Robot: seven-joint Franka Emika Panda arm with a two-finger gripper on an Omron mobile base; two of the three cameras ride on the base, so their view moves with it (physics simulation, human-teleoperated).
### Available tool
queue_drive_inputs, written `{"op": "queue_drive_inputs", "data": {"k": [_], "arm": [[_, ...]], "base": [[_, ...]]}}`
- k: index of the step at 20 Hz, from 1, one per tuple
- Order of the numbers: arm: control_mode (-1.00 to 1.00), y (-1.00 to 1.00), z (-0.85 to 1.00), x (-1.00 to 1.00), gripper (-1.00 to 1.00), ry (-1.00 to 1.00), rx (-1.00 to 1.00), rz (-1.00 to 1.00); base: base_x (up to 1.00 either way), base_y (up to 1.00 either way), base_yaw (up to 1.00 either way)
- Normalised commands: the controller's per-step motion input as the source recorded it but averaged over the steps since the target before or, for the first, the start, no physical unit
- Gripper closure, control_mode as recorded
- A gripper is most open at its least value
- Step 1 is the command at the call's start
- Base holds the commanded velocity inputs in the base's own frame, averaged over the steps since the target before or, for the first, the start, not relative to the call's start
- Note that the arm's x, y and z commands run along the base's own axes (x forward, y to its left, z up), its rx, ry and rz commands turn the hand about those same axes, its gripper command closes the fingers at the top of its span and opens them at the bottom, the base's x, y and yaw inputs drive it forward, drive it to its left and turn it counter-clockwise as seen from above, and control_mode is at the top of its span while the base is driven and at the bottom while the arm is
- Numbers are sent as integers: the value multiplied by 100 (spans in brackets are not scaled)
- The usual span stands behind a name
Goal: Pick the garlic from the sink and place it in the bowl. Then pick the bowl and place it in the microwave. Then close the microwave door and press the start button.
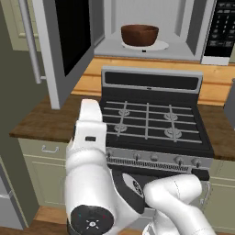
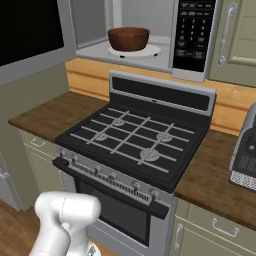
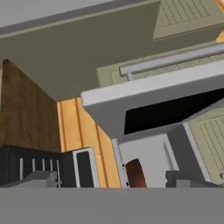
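The dark reddish-brown bowl (image 1: 139, 34) (image 2: 128, 38) stands on the white turntable (image 1: 159, 45) inside the open microwave (image 1: 193, 27). The microwave door (image 1: 69, 36) (image 2: 30, 35) is swung wide open to the left, and its silver bar handle (image 1: 30, 41) is on the outer side. In the hand view my gripper (image 3: 113, 179) is open with nothing between its fingertips. It looks from below at the door (image 3: 153, 94), and a sliver of the bowl (image 3: 135, 173) shows there. The black keypad (image 2: 192, 32) is at the microwave's right. The garlic and the sink are out of view.
A black gas stove (image 1: 147, 119) (image 2: 135, 140) sits under the microwave, between wooden counters (image 1: 41, 119) (image 2: 55, 112). A grey appliance (image 2: 245, 150) stands on the right counter. My white arm (image 1: 89, 137) rises before the stove's left front corner.
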Motion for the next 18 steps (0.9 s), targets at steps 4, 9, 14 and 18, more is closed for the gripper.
{"op": "queue_drive_inputs", "data": {"k": [4, 9, 14, 18], "arm": [[-100, 97, -51, 66, -100, -8, -10, -25], [-100, 80, -40, 87, -100, -3, -7, -24], [-100, 79, -16, 98, -100, -2, -8, -21], [-100, 81, -14, 92, -100, -1, -8, -19]], "base": [[0, 0, 0], [0, 0, 0], [0, 0, 0], [0, 0, 0]]}}
